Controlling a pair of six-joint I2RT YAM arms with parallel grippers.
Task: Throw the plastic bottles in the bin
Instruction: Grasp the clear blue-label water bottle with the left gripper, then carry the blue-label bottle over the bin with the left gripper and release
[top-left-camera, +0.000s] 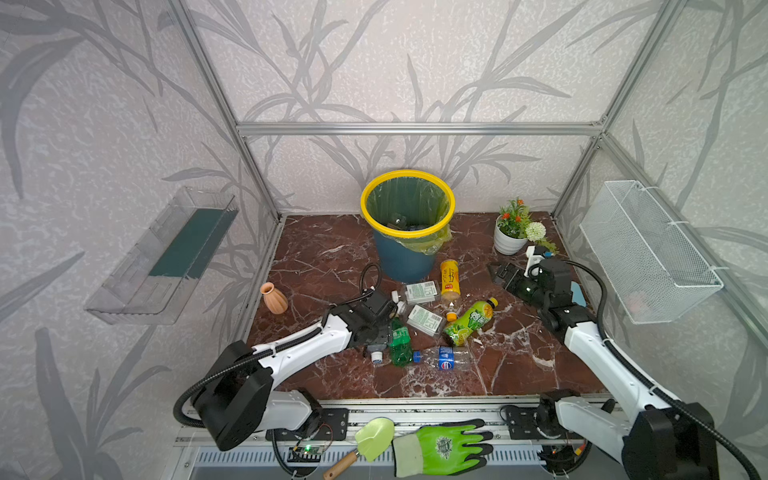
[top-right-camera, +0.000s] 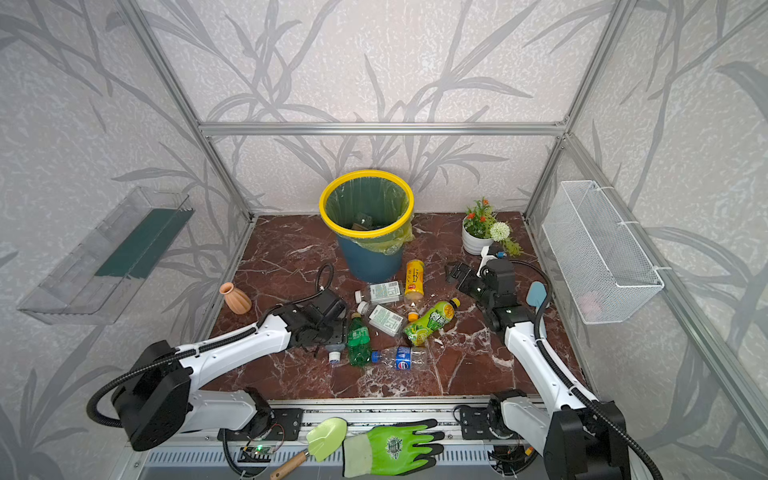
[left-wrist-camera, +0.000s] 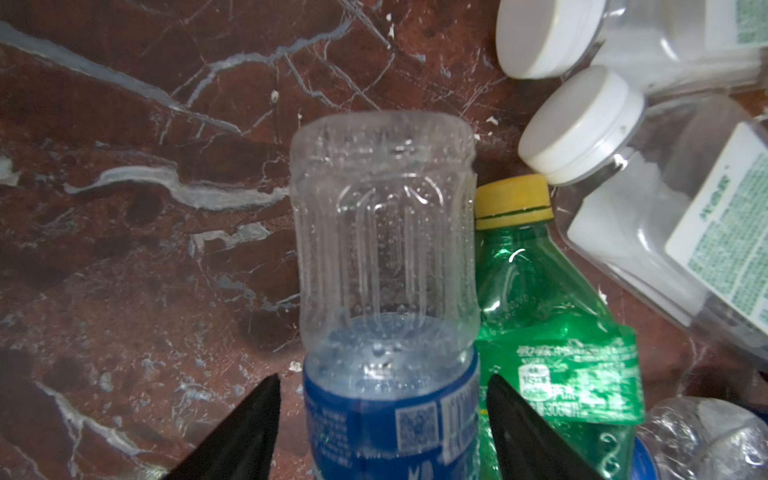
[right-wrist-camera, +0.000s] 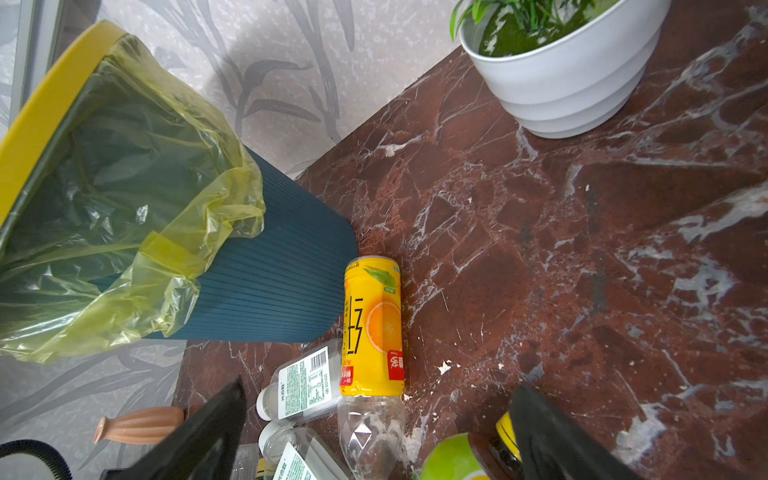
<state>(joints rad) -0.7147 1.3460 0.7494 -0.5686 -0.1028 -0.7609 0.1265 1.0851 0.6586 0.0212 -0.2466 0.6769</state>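
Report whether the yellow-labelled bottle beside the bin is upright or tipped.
Tipped: the yellow-labelled bottle lies on its side on the marble, next to the bin.

Bin (top-left-camera: 399, 262) rear centre; bottles (top-left-camera: 424, 319) strewn before it; vase (top-left-camera: 274, 298) left; flower pot (top-left-camera: 509, 244) right of bin.

Red-brown marble tabletop (top-left-camera: 324, 257). Far centre: blue bin (top-left-camera: 405, 259). Far right: white flower pot (top-left-camera: 509, 244). Left edge: terracotta vase (top-left-camera: 274, 298). Centre, lying clustered: yellow-labelled bottle (top-left-camera: 449, 279), white-labelled bottles (top-left-camera: 419, 293), lime-labelled bottle (top-left-camera: 469, 322), green bottle (top-left-camera: 400, 343); nearest, blue-labelled clear bottle (top-left-camera: 444, 358).
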